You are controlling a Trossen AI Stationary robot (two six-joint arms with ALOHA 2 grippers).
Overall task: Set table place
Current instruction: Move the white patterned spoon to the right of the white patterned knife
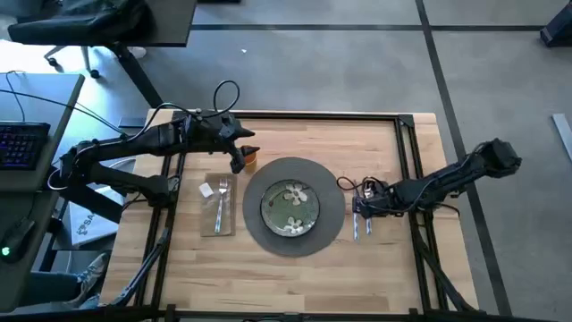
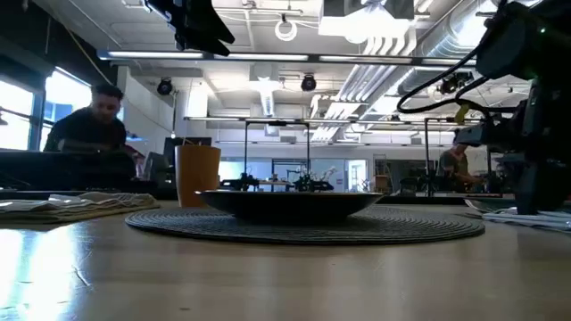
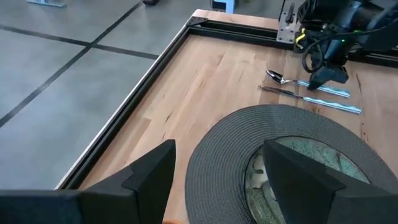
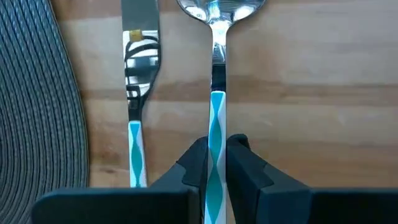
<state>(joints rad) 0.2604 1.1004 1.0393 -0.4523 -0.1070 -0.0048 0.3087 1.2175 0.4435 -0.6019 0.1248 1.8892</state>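
Right gripper [image 4: 216, 163]: fingers closed on the spoon [image 4: 215, 99] handle, spoon lying flat on the counter [image 1: 295, 277] just beside the knife [image 4: 138, 93], right of the placemat [image 1: 336, 192]. Left gripper [image 3: 217, 180]: fingers spread wide, holding nothing, above the orange cup [image 1: 251, 158] at the placemat's far-left edge. Green plate [image 1: 290, 205] centred on placemat. Fork [image 1: 221, 204] on napkin [image 1: 211, 215], left of placemat.

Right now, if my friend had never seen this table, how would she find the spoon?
Find the round grey placemat in the middle of the wood table, then look just off its edge, on the right arm's side. Two pieces of silverware with blue-and-white handles lie there side by side; the spoon is the one farther from the mat, with a rounded bowl, and the right tool pinches its handle.
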